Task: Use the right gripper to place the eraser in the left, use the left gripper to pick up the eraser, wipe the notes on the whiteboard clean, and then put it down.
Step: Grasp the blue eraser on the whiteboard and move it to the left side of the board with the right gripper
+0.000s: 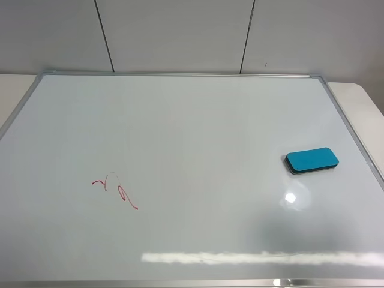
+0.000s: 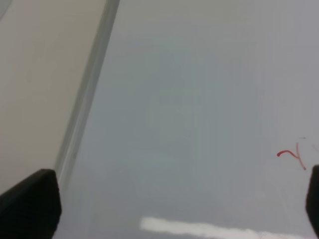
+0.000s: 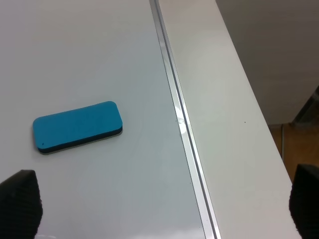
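The whiteboard lies flat and fills most of the exterior high view. The teal-blue eraser lies flat on it near the right frame. The red notes sit on the board's left part. Neither arm shows in the exterior high view. In the right wrist view the right gripper is open and empty, with its jaws wide apart; the eraser lies apart from it on the board. In the left wrist view the left gripper is open and empty above the board, with part of the notes near one fingertip.
The board's silver frame runs beside the eraser; beyond it is pale table top and the table's edge. The left frame borders more table. A panelled wall stands behind the board.
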